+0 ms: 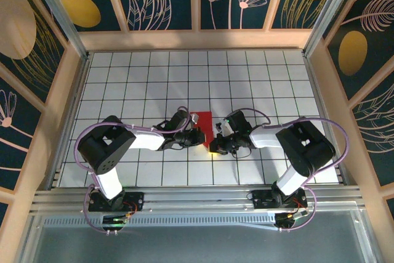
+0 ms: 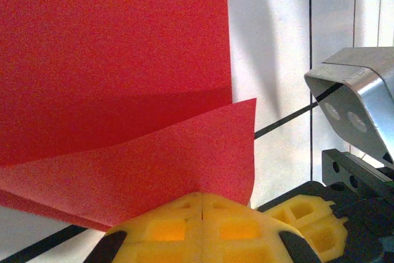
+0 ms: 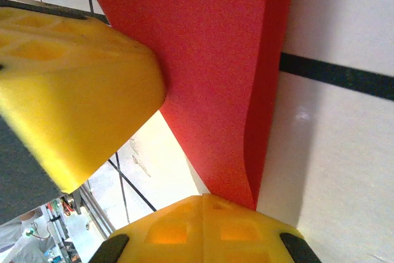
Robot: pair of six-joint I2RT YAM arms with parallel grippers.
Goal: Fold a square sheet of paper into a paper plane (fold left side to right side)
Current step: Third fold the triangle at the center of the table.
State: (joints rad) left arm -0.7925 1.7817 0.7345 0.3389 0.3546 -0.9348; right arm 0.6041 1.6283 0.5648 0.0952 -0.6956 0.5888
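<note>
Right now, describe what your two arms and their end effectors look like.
The left arm and right arm have black joint housings, white links and looping purple cables. The left end effector and right end effector carry bright yellow fingers with recessed square pockets, on black mounts.

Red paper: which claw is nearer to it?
Neither: both pinch the red paper. The left claw grips its lifted flap from the left; right claw grips its near corner from the right.
</note>
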